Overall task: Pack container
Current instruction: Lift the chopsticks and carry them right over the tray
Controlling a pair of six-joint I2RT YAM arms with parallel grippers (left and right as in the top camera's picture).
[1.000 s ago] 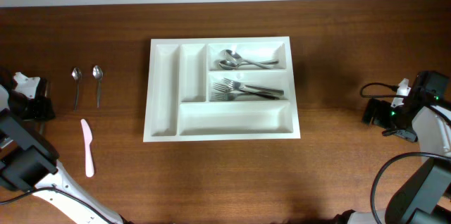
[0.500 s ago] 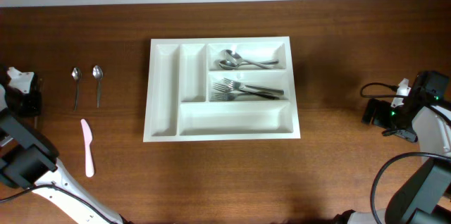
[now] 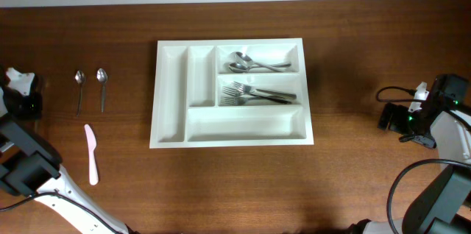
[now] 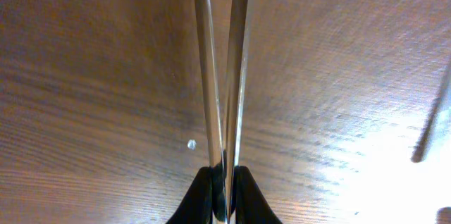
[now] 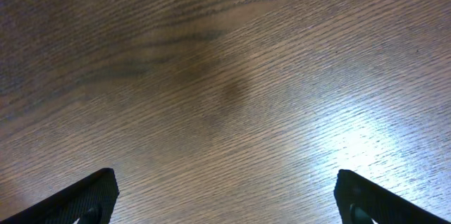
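Left tool [image 4: 223,90] pinched tight on a piece of cutlery in its wrist view, right tool [image 5: 225,199] spread wide over the desk [image 5: 211,76]. Only overhead shows the white cutlery tray [image 3: 171,87], frame centre, long axis running left-right, narrow compartments at left.

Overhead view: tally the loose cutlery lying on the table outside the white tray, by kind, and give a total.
Metal spoons: 2
Pink knife: 1
Total: 3
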